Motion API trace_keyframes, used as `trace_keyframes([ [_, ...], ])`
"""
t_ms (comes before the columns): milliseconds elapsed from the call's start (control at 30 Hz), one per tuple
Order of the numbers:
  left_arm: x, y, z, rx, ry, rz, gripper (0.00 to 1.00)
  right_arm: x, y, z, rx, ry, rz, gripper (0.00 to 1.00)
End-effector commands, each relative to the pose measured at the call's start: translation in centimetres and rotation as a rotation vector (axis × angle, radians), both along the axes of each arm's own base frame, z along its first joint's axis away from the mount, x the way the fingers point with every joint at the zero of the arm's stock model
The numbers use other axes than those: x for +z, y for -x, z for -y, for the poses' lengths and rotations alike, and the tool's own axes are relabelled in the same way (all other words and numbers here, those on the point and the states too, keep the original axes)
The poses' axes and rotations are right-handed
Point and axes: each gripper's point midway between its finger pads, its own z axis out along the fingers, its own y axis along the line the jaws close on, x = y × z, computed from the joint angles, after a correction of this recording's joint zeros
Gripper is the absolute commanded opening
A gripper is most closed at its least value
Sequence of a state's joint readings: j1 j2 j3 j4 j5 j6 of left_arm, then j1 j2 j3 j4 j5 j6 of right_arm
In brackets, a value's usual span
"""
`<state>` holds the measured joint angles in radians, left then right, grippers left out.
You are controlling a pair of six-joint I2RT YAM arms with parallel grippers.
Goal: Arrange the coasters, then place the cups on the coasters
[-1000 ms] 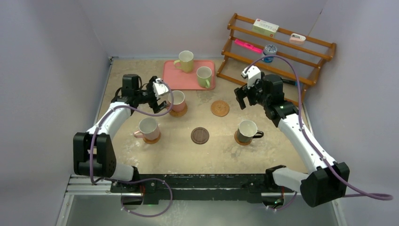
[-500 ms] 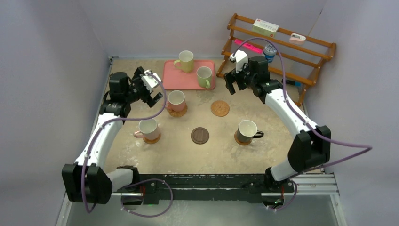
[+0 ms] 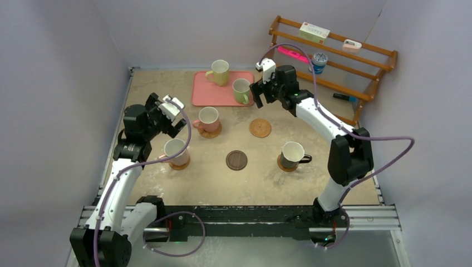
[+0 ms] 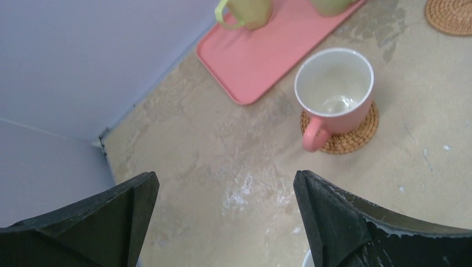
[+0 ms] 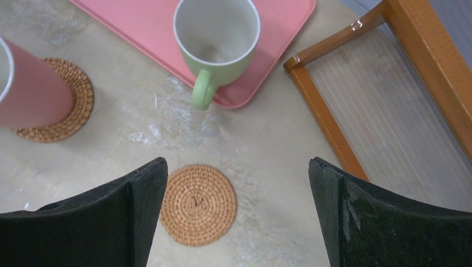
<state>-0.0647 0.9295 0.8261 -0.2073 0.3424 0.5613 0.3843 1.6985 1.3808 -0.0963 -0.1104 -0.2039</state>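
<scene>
Black cup (image 3: 291,154) shows only from above; left hand (image 4: 222,186) and right hand (image 5: 238,167) gape empty.

No legible txt anywhere — marks on white box (image 3: 314,32) on rack (image 3: 378,49) too small.

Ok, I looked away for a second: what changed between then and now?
The left gripper drew back left from the far pink mug on its coaster, jaws open. The right gripper swung left toward the green mug on the tray, jaws open. Nothing on the table moved.
</scene>
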Motion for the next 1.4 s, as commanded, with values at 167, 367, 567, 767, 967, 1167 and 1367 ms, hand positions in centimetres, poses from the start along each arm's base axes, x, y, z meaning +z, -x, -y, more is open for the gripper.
trace_keyframes([
  [167,-1.8,0.5,-1.7,0.137,0.087,0.023,1.0,-0.2,-4.0,-3.6,-0.055,-0.057,0.031,0.97],
  [367,-1.9,0.6,-2.4,0.186,0.095,0.05,1.0,-2.1,-4.7,-4.9,-0.053,-0.075,-0.004,0.92],
  [567,-1.3,0.6,-3.1,0.22,0.102,0.111,1.0,-3.4,-5.5,-6.3,-0.052,-0.092,-0.032,0.88],
  [767,-1.7,0.8,-3.0,0.214,0.102,0.105,1.0,-4.4,-6.2,-7.3,-0.043,-0.081,-0.039,0.83],
  [967,-1.8,0.9,-2.9,0.21,0.104,0.105,1.0,-5.8,-6.4,-7.3,-0.049,-0.062,-0.056,0.8],
  [1167,-1.9,0.9,-2.9,0.208,0.105,0.106,1.0,-6.3,-6.3,-7.4,-0.051,-0.063,-0.064,0.77],
  [1367,-2.2,0.9,-2.9,0.209,0.1,0.1,1.0,-7.4,-6.2,-7.5,-0.048,-0.063,-0.087,0.73],
])
